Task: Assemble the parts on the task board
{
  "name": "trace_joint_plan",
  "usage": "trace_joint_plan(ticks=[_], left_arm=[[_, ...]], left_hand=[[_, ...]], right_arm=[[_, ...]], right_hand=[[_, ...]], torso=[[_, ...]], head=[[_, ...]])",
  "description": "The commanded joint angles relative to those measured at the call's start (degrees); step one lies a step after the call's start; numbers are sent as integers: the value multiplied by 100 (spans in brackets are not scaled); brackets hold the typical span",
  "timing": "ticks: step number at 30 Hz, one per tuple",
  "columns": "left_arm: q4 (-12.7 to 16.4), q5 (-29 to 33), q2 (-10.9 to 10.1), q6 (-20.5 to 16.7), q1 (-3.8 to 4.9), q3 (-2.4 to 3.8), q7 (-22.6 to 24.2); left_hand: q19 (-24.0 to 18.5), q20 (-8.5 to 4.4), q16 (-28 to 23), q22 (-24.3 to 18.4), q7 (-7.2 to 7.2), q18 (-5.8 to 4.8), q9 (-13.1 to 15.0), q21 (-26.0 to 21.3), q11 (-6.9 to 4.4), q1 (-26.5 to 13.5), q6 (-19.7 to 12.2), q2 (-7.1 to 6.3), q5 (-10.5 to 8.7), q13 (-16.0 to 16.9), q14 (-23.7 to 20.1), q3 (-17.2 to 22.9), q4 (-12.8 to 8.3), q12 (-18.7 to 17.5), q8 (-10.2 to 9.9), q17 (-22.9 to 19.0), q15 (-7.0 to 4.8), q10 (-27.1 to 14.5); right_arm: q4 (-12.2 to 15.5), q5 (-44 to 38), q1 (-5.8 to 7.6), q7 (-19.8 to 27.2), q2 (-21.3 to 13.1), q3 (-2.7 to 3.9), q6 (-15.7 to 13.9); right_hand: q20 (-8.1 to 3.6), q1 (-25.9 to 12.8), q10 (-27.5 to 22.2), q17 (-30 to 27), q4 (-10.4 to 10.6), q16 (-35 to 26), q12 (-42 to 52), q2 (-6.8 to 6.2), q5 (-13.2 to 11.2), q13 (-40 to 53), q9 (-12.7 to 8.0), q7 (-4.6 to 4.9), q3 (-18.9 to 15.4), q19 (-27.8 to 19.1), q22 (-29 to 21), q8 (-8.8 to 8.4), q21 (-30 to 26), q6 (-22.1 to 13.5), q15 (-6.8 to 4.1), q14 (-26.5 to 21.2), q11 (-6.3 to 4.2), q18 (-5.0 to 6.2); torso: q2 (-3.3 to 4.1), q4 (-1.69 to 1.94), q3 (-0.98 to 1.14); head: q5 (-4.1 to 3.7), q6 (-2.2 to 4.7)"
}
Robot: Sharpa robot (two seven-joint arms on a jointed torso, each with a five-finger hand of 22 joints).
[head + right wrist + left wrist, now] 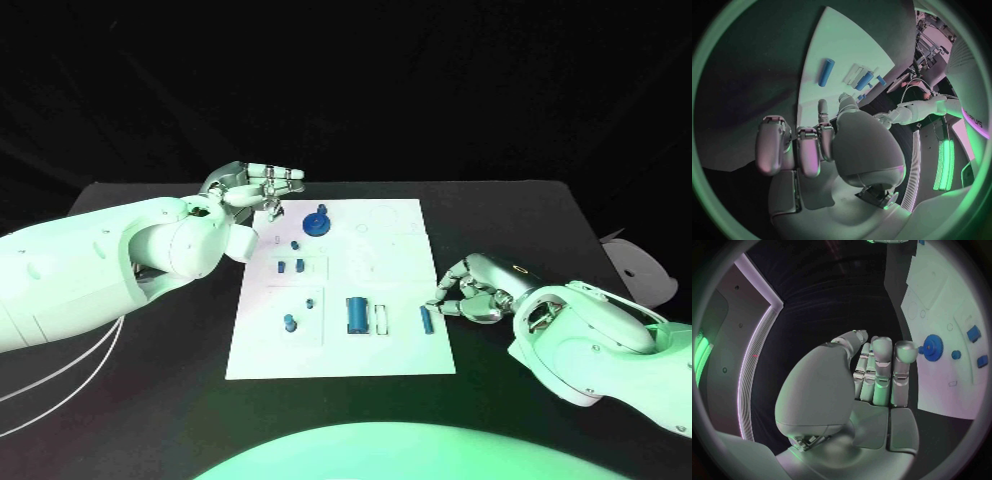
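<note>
- The task board (pixel 343 290) lies flat in the middle of the black surface (pixel 534 215), a white plate with small blue parts spread over it.
- A blue gear (pixel 319 221) sits near the board's far left corner, with smaller blue pieces just below it.
- A larger blue cylinder (pixel 356 314) lies in the board's near half, beside a pale rectangular slot.
- A slim blue pin (pixel 427 319) lies close to the board's right edge.
- The left hand (pixel 257 188) hovers off the board's far left corner, fingers straight and close together, holding nothing; in the left wrist view its fingertips (pixel 904 347) stand near the gear (pixel 932 345) without touching it.
- The right hand (pixel 473 288) is at the board's right edge, fingers curled downward just beside the pin.
- In the right wrist view the right hand (pixel 826 145) shows its fingers (pixel 772 145) bent, the pin (pixel 826 72) lying apart from them on the board; whether a fingertip touches the board cannot be told.
- Nothing shows in the right hand's grasp.
</note>
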Motion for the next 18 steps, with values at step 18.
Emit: trace_joint_plan(ticks=[18], left_arm=[[11,23,10,108,3,-11,49]], left_hand=[[23,28,-3,3,-3,40,-9,12,-3,-3,-37,53,7,5,-25,-2,-31,22,3,-5,-7,-38]], right_arm=[[-221,-596,-289,-367,254,-24,318]], right_hand=[[3,-104,51,1021,64,29,17,-44,-35,499,44,-37,-159,138,1123,-26,12,151,-12,494,-56,-17]], torso=[[2,-48,17]], head=[[25,-28]])
